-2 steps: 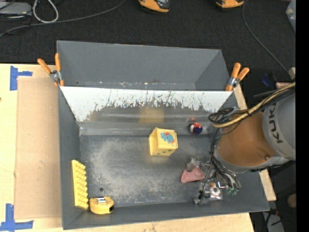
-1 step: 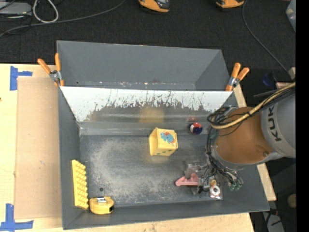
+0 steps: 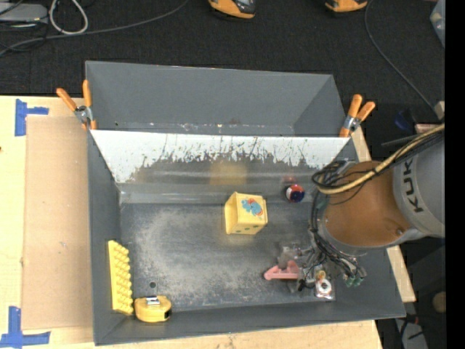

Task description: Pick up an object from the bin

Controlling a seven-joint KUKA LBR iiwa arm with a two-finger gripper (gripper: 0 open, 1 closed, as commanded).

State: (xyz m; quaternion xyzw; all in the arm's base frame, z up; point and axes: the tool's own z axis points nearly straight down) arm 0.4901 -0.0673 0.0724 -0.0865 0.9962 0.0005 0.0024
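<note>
My gripper [image 3: 299,266] is low in the bin's front right corner, below the arm's orange cover and its cables. A small flat pink piece [image 3: 277,273] lies on the bin floor right at the gripper's left side, touching or nearly touching it. Whether the piece is gripped is hidden. A yellow cube with a blue sticker [image 3: 245,214] sits near the middle of the bin, up and left of the gripper. Close to the back wall, just above the gripper, rests a small red and blue ball [image 3: 294,193].
A long yellow studded block [image 3: 120,275] lies along the left wall. A yellow tape measure [image 3: 152,308] sits at its front end in the front left corner. The arm's orange cover overhangs the right wall.
</note>
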